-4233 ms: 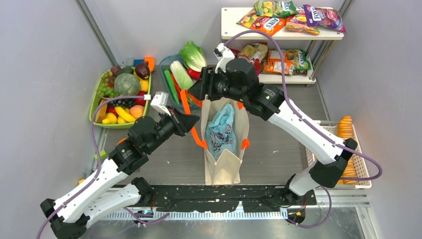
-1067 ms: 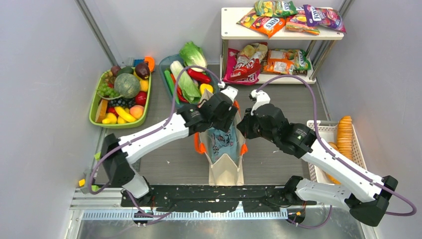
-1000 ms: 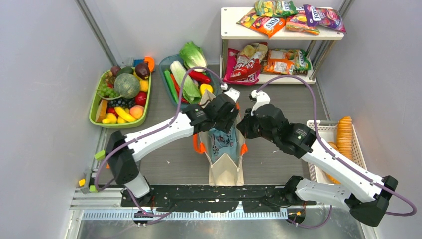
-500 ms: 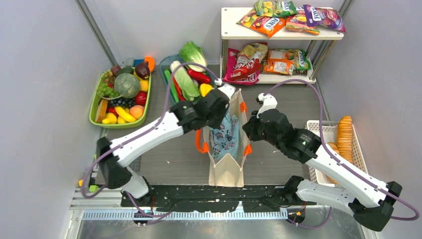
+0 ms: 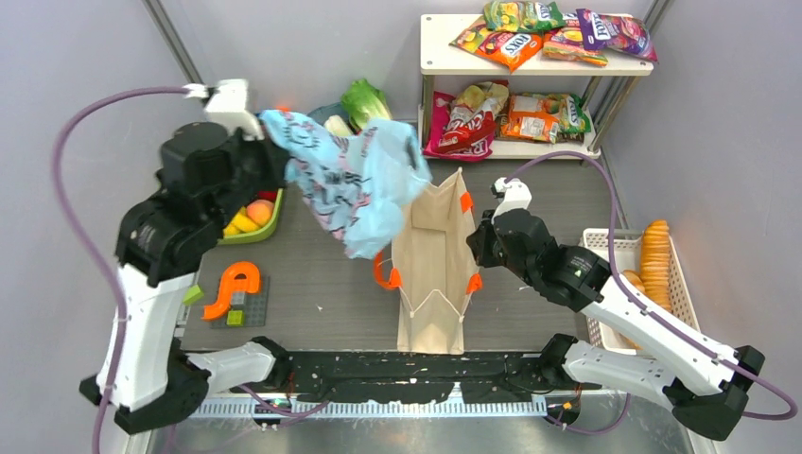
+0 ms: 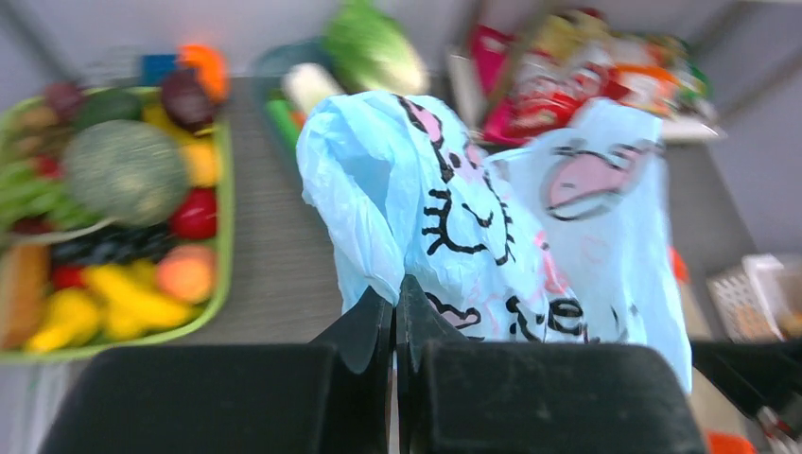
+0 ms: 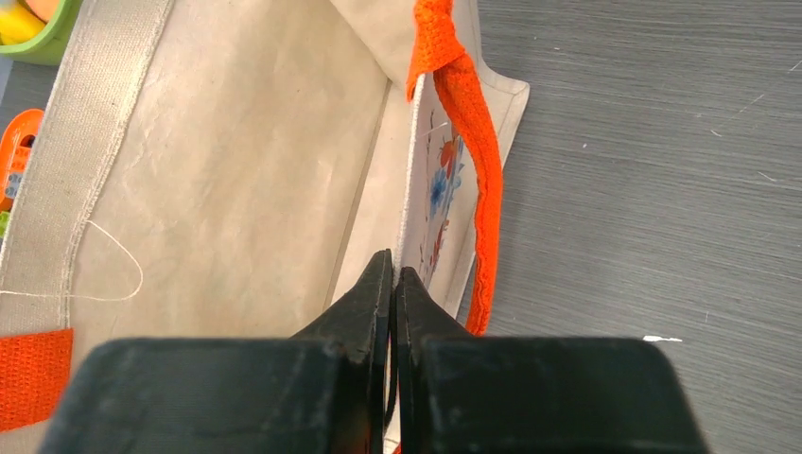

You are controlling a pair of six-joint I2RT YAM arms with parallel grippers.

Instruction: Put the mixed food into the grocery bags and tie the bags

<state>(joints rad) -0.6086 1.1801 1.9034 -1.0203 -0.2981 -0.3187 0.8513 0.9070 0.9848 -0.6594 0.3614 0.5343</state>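
My left gripper (image 5: pixel 272 142) is raised at the back left, shut on a fold of the light-blue plastic bag (image 5: pixel 355 180), which hangs in the air above the table. In the left wrist view the pinched film (image 6: pixel 492 218) billows out past the closed tips (image 6: pixel 395 284). The beige canvas tote (image 5: pixel 430 255) stands open at the centre with nothing in it. My right gripper (image 5: pixel 476 250) is shut on its right rim beside the orange handle (image 7: pixel 473 142). Snack packets (image 5: pixel 530 38) lie on the shelf. A cabbage (image 5: pixel 364 99) shows behind the bag.
A green tray of toy fruit (image 6: pixel 123 170) sits at the left, mostly hidden by my left arm from above. A white mesh basket (image 5: pixel 605 312) with bread loaves (image 5: pixel 654 251) stands at the right. An orange toy piece (image 5: pixel 232 284) lies near the left front.
My left gripper closed on the blue plastic bag inside the tote and swung it out, up and to the back left. The right gripper came down and closed on the tote's rim.
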